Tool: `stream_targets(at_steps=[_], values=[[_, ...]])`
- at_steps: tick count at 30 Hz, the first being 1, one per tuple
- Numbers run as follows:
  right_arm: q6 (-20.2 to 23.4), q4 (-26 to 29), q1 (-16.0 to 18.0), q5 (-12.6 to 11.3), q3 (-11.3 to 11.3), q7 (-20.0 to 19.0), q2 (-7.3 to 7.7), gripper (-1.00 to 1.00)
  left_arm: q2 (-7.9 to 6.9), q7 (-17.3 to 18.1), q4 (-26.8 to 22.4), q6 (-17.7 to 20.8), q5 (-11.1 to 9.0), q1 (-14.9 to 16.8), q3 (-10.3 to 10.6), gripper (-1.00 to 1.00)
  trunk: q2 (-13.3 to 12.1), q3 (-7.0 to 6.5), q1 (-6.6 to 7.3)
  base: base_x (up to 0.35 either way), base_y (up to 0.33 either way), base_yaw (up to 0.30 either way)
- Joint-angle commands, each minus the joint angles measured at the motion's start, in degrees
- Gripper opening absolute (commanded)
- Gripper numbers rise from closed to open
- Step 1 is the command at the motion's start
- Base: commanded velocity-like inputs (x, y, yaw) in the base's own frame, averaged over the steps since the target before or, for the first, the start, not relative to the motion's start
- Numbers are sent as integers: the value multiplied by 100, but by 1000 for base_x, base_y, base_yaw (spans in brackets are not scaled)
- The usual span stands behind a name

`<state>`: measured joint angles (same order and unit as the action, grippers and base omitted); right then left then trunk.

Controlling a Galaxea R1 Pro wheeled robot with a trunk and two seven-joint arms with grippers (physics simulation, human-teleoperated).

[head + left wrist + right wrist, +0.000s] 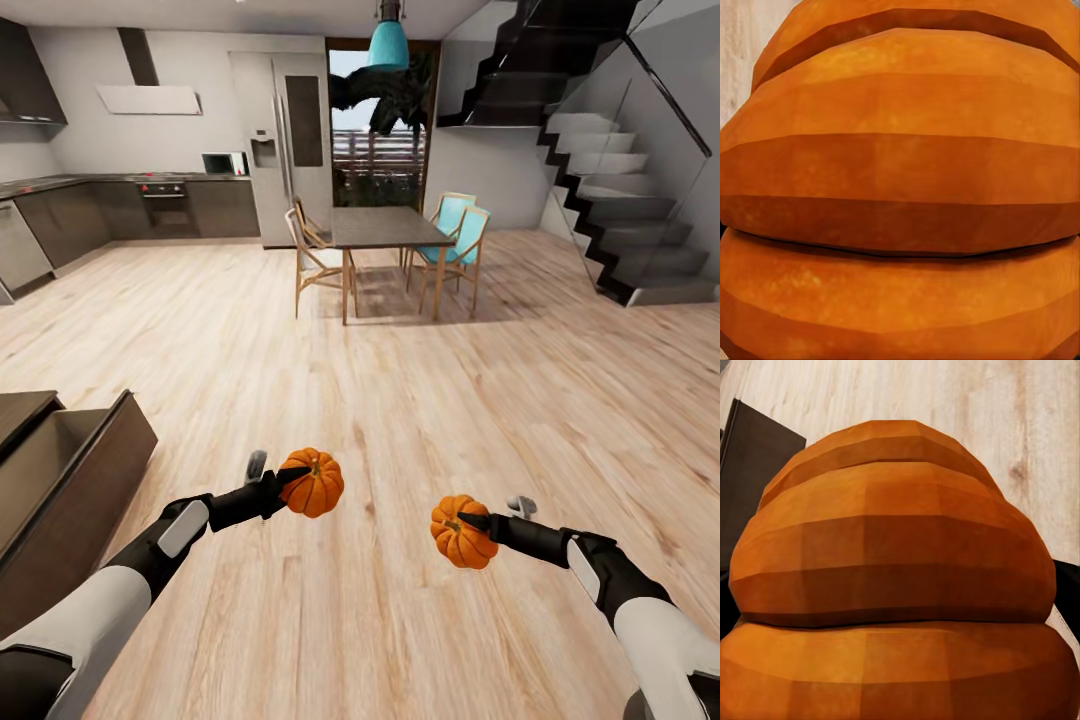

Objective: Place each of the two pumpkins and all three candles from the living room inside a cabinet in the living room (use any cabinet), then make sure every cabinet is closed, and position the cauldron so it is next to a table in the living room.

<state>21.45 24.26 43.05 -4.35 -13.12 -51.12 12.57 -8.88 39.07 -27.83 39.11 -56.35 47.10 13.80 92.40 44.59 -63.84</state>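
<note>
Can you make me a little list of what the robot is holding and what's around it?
left gripper: shut on left pumpkin
right gripper: shut on right pumpkin
pumpkins: both in the air above the wooden floor
cabinet: at the robot's left, one drawer open
far off: dining table with chairs, kitchen, stairs

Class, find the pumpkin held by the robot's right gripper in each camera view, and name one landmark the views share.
Head view: pumpkin low, right of centre, in the right gripper.
Right wrist view: same pumpkin close up.
Left wrist view: the other pumpkin.
Shared landmark: pale wood floor.
</note>
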Motion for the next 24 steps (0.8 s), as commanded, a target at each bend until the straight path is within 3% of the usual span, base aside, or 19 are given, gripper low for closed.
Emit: stream_targets(at_steps=[1,12,24], values=[[8,2,1,-22,-7,3,0,-100,0,4,-4,18,-43,1,-9,-100,0,-1,0,335,0,0],[0,8,1,-22,-16,-4,1,-100,0,4,-4,18,-43,1,-9,-100,0,-1,0,335,0,0],[-70,0,1,-22,-16,-4,0,-100,0,4,-4,18,-43,1,-9,-100,0,-88,0,335,0,0]])
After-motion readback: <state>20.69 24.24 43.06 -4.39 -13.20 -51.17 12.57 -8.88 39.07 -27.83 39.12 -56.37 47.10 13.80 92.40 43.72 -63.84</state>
